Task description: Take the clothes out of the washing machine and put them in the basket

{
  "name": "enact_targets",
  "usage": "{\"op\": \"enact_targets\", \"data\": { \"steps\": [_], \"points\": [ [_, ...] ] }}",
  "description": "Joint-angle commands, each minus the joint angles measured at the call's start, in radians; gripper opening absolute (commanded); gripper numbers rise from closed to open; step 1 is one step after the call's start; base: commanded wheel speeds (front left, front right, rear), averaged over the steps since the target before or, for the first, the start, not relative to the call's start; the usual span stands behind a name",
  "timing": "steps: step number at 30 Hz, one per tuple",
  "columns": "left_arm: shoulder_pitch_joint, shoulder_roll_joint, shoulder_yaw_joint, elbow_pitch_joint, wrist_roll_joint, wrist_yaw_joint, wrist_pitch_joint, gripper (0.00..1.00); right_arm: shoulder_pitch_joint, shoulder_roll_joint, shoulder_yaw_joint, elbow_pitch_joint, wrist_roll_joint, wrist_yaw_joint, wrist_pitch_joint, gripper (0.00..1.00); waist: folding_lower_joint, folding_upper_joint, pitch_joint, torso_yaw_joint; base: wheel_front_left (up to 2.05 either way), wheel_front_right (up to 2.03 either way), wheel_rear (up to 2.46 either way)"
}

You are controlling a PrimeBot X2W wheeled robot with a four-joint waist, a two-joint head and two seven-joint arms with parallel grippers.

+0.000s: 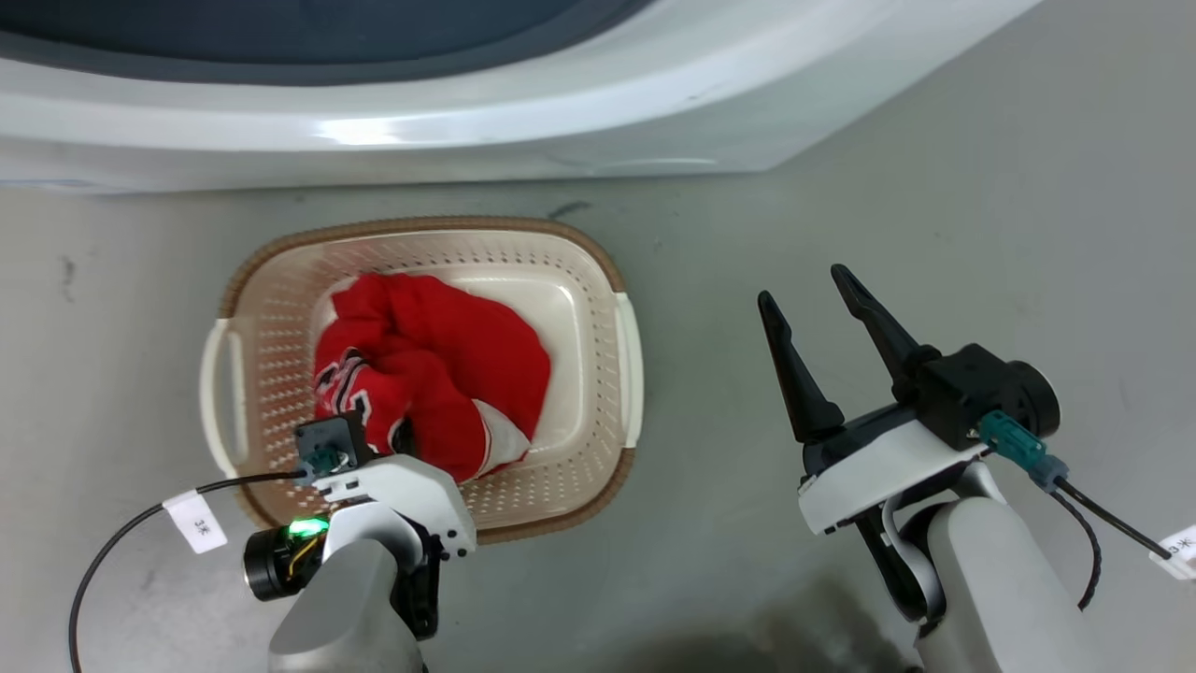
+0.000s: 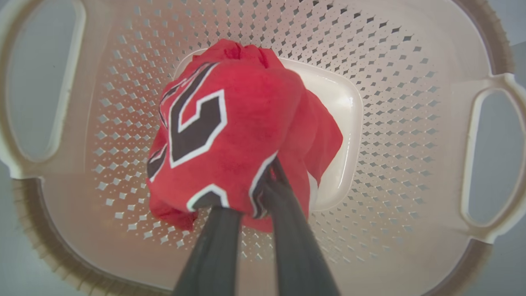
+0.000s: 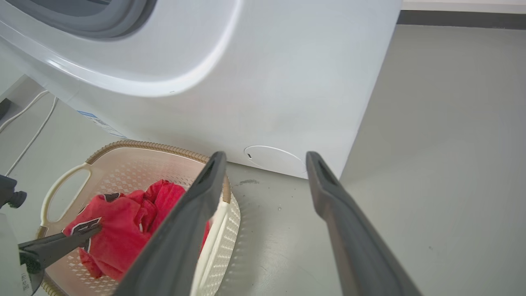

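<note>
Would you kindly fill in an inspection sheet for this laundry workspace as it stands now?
Surface: grey floor, a few dark scuffs.
Job's things: red clothes bunched inside the cream basket; white washing machine close behind the basket.
Clutter: nothing seen.
Grippers: left gripper over the basket, shut on the clothes; right gripper open and empty, beside the basket.
Cables: black tagged cables at both wrists; white cords on the floor beside the machine.
Surroundings: dark skirting strip along the far wall.
</note>
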Motion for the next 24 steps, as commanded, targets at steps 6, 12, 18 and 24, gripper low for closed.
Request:
{"op": "enact_targets", "data": {
  "steps": [6, 12, 18, 24],
  "points": [
    [0.038, 0.001, 0.078, 0.0, 0.031, -0.017, -0.002, 1.0, -0.003, 0.0, 0.0, 0.074, 0.007, -0.001, -0.028, 1.0, -0.0003, 0.0, -0.068, -0.024, 0.0, 0.0, 0.0],
    [0.115, 0.0, 0.112, -0.051, 0.064, -0.057, -0.002, 1.0, 0.043, 0.0, -0.031, 0.123, 0.0, -0.001, -0.042, 1.0, -0.0003, 0.0, -0.209, -0.005, 0.0, 0.0, 0.0],
    [0.231, 0.0, 0.126, -0.179, 0.12, -0.085, -0.002, 1.0, 0.107, 0.0, -0.063, 0.136, -0.008, -0.001, -0.032, 1.0, -0.0003, 0.0, -0.362, 0.018, 0.0, 0.0, 0.0],
    [0.311, 0.0, 0.134, -0.333, 0.165, -0.09, -0.002, 1.0, 0.159, 0.0, -0.098, 0.099, -0.017, -0.001, -0.015, 1.0, -0.0003, 0.0, -0.456, 0.042, 0.0, 0.0, 0.0]
  ]
}}
